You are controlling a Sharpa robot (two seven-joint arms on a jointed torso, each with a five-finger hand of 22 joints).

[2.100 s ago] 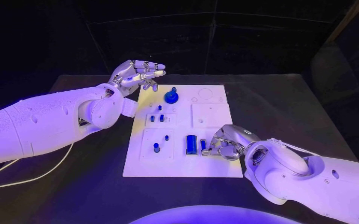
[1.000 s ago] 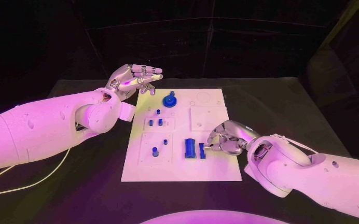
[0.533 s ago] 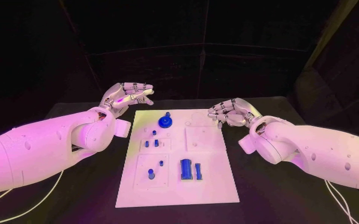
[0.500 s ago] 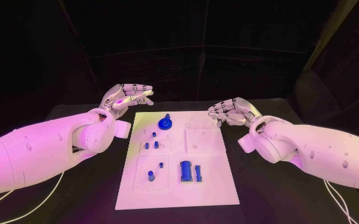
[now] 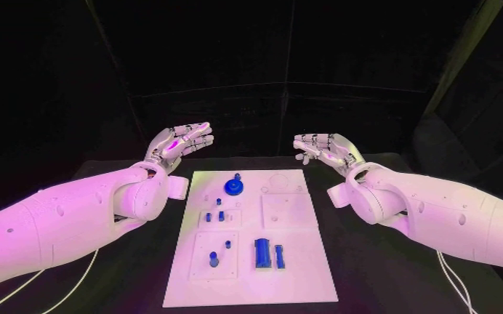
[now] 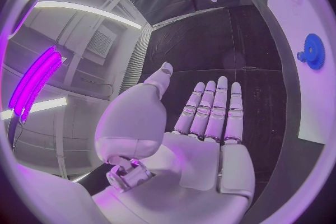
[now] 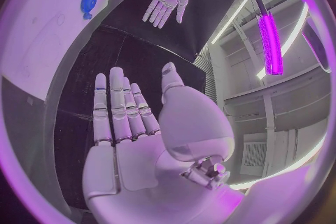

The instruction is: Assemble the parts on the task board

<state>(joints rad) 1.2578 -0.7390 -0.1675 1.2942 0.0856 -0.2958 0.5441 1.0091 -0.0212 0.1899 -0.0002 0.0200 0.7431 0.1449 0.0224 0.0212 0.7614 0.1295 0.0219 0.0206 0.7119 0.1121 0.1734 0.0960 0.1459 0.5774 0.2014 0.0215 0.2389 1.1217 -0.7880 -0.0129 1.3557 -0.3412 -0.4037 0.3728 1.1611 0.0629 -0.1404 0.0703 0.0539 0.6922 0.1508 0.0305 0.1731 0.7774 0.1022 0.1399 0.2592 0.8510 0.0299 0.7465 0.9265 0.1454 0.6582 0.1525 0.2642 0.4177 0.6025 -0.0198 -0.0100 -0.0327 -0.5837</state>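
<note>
You have pulled both hands off the work. Two seconds back your right hand (image 5: 325,150) was down at the near end of the task board (image 5: 296,256), its fingers at the pair of upright blue blocks (image 5: 267,253); now it hangs raised beyond the board's far right corner, palm flat, fingers straight and apart, holding nothing. Your left hand (image 5: 180,142) (which had been curled near the far left corner) has also opened out flat and holds nothing, well apart from the board.

The parts all sit where they are on the board, none in a hand: the blue gear (image 5: 234,184) at the far end, small blue pegs (image 5: 214,216) in the middle left recesses, two more pegs (image 5: 220,251) in the near left one, and the two blocks standing side by side at the near middle. The board lies in the middle of the black counter (image 5: 398,270).

By my reading, this looks like a retreat to a rest pose, so either the assembly is finished or you are pausing between parts; I cannot tell which from the board alone.
</note>
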